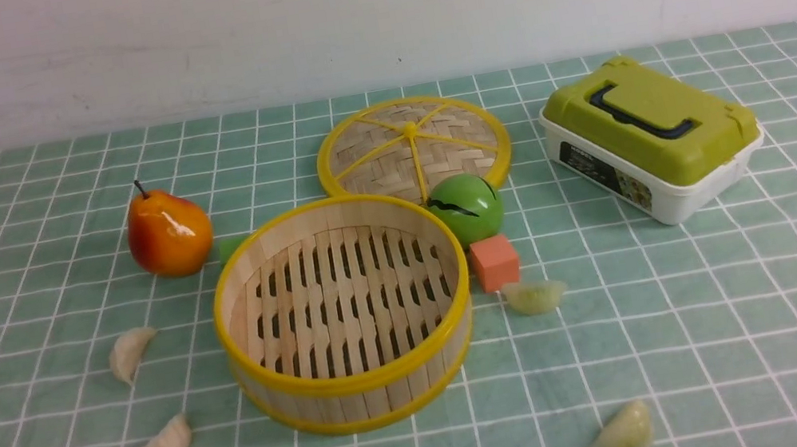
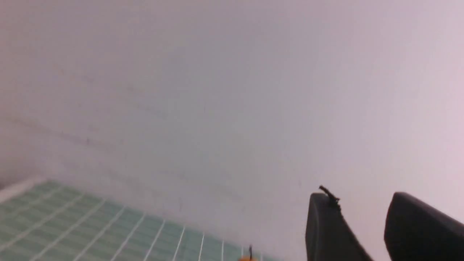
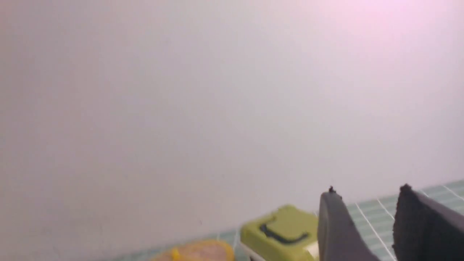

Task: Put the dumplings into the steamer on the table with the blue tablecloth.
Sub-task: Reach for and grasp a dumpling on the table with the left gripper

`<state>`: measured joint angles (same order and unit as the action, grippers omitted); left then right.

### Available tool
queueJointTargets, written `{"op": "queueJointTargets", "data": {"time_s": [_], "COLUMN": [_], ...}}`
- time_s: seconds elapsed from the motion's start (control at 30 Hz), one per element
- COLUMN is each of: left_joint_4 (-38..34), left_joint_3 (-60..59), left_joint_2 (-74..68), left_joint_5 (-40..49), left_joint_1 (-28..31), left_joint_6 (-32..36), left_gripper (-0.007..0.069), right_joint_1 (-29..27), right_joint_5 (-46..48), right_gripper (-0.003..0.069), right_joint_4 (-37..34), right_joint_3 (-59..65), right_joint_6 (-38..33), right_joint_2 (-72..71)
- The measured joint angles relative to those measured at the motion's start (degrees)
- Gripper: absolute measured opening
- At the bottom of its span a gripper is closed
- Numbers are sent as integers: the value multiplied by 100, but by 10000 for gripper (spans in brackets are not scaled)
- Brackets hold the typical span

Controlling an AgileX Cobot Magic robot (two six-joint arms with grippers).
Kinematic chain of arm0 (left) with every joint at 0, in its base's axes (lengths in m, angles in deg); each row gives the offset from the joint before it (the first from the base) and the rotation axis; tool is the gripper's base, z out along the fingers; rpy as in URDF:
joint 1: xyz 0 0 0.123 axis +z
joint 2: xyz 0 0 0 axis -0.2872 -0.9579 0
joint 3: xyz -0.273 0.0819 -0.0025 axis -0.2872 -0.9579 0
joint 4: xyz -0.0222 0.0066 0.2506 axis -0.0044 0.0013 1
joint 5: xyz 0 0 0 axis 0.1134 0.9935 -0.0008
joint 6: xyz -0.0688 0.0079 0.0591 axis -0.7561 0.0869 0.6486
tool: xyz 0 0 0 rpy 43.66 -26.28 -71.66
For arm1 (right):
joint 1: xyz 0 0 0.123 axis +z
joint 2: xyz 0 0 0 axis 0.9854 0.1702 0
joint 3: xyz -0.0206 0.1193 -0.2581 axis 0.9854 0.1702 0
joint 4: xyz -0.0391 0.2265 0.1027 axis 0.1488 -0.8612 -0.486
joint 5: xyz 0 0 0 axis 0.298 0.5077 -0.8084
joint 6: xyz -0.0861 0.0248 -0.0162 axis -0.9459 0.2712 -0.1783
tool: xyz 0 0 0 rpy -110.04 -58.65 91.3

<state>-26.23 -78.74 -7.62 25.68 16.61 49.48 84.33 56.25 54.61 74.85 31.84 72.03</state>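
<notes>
Front view shows the empty steamer (image 1: pixel 344 309) mid-table, four dumplings (image 1: pixel 131 353) lying around it on the checked cloth (image 1: pixel 703 302), and I think fingers may knock the pink cube (image 1: pixel 494 262) just beside one; left wrist view, left gripper (image 2: pixel 362 203) jaws apart, empty, mostly wall; right wrist view, right gripper (image 3: pixel 366 195) likewise, no dumpling visible.

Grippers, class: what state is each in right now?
Left gripper: open, holding nothing.
Right gripper: open, holding nothing.
</notes>
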Motion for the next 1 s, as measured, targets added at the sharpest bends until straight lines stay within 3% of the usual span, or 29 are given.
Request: {"op": "queueJointTargets", "data": {"time_s": [0.1,0.2,0.33,0.53,0.57,0.6,0.67,0.83,0.9,1.0], "left_joint_4": [-37,-37,71,917,1008,1022,1084,788,290,-590], "left_joint_3": [0,0,471,2708,3022,3078,3555,3623,3753,4072], "left_joint_2": [0,0,0,-924,-1253,-1319,-2280,-3656,-4390,-5182], "left_joint_5": [-722,-1216,-743,1921,2363,2470,3544,4560,5167,6016], "left_joint_1": [0,0,0,0,0,0,0,0,0,0], "left_joint_6": [-340,-1087,-1885,-1632,-1591,-1595,-1603,-1665,-1228,-33], "left_gripper": [237,237,223,27,-6,-11,-14,-14,-14,-14], "right_joint_1": [0,0,0,0,0,0,0,0,73,331], "right_joint_5": [-331,-397,-351,372,613,665,1458,2743,3701,4675], "right_gripper": [240,240,220,-3,-14,-15,-11,-8,-8,-8], "right_joint_4": [0,-16,-40,267,394,420,803,1158,1013,623], "right_joint_3": [0,0,-157,-1078,-1217,-1217,-1504,-1702,-1932,-2368], "right_joint_6": [425,622,635,556,470,470,254,139,109,-215], "right_joint_2": [0,0,0,531,752,799,1453,2532,3133,3816]}}
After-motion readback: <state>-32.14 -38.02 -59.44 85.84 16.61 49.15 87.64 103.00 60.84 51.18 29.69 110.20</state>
